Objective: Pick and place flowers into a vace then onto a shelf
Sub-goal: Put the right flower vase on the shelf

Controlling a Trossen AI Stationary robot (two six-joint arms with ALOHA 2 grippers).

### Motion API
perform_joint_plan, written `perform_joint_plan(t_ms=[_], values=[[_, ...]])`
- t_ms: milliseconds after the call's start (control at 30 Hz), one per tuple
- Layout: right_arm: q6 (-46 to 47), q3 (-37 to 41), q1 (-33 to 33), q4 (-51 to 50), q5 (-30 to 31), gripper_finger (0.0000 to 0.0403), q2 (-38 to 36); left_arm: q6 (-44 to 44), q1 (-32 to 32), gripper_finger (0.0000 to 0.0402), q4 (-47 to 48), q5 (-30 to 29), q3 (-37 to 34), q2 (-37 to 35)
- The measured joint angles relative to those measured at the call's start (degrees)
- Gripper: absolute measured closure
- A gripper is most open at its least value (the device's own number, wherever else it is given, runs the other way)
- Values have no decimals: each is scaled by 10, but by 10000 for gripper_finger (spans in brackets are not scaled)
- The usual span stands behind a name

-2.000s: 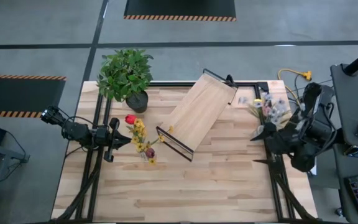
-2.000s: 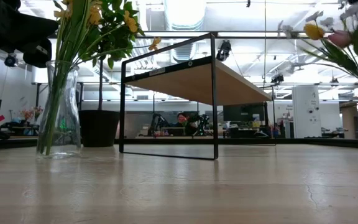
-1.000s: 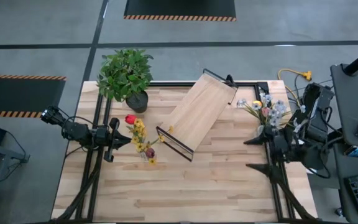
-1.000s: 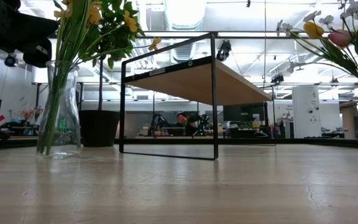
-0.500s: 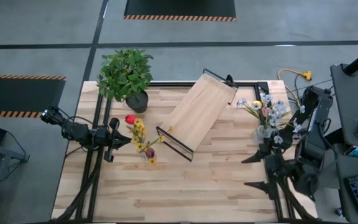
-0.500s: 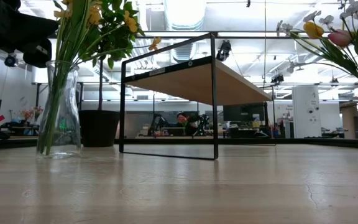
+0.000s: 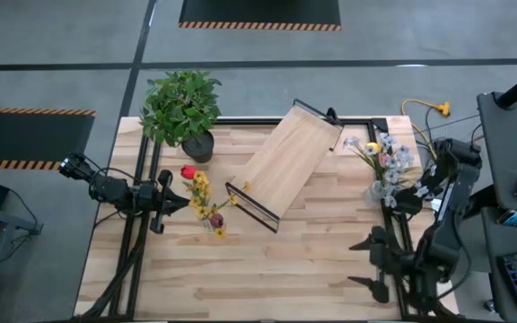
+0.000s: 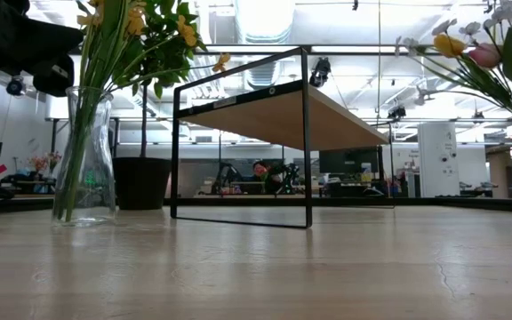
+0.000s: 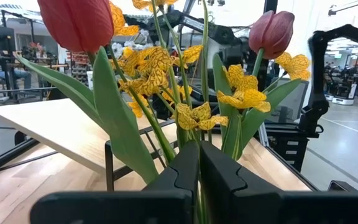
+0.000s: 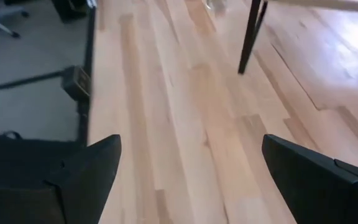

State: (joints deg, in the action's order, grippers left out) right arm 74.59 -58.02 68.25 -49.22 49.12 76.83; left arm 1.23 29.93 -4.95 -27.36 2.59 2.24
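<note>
Right gripper (image 7: 370, 266): splayed empty, retreating from its vased flowers (image 7: 382, 157); left gripper (image 7: 162, 203): clenched, idling; shelf (image 7: 290, 161) bare

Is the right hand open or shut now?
Open: the right hand shows its two fingers far apart, nothing between them.

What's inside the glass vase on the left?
The glass vase holds green stems of flowers with yellow blossoms spreading above its rim. Whether it holds water cannot be told. The red blossom shows from above and from the left wrist.
</note>
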Motion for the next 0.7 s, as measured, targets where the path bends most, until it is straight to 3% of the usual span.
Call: perform_joint_plan(t_ms=[400,700], values=[[139,0,-25,62,7,23,198,0,0,401,0,0,0,0],[287,-8,-102,56,24,23,298,0,0,401,0,0,0,0]])
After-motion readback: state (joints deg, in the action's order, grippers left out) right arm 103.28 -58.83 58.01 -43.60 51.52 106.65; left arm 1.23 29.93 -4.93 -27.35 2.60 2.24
